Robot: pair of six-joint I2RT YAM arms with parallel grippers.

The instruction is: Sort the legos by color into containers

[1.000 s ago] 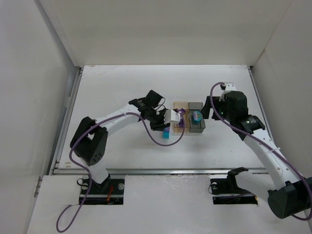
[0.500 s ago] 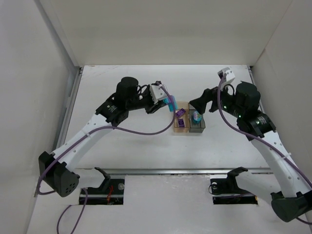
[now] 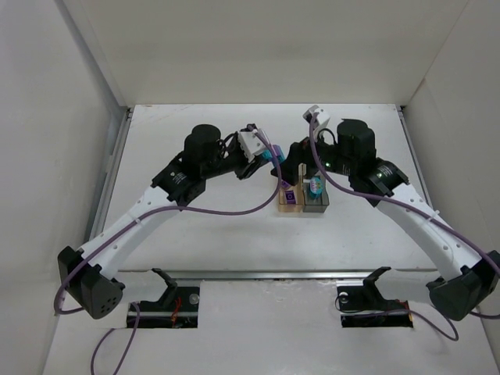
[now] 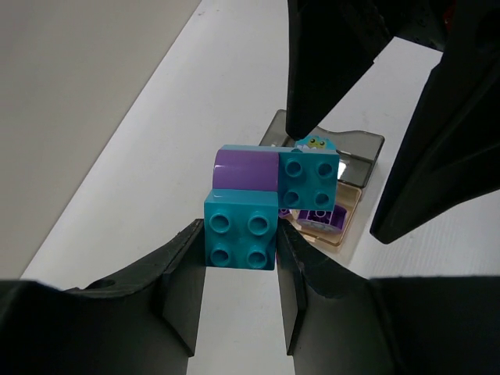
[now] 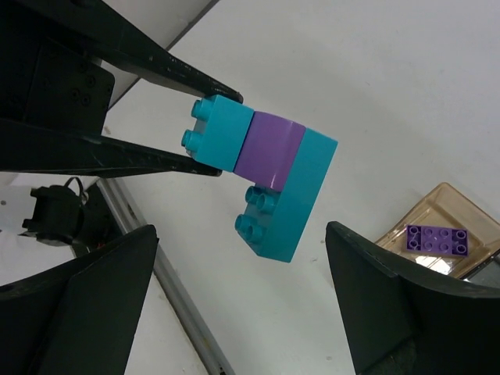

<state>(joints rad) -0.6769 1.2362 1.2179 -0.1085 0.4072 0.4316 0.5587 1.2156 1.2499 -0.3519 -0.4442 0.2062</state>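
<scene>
Lego stack, teal-purple-teal, aloft mid-frame, up-left of bins in top view. Left gripper pinching end teal brick by its sides. Right gripper spread wide, flanking stack, not touching.

Likely light, rigid, slick. Studs lock tight, so take far teal brick by flat sides, pry.

Amber bin holds purple brick. Grey bin holds teal piece.

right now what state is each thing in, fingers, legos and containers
left fingers, shut on the lego cluster
right fingers, open, holding nothing
lego cluster, teal and purple bricks stuck together, held off the table
amber container, holds a purple brick
grey container, holds a teal piece
</scene>
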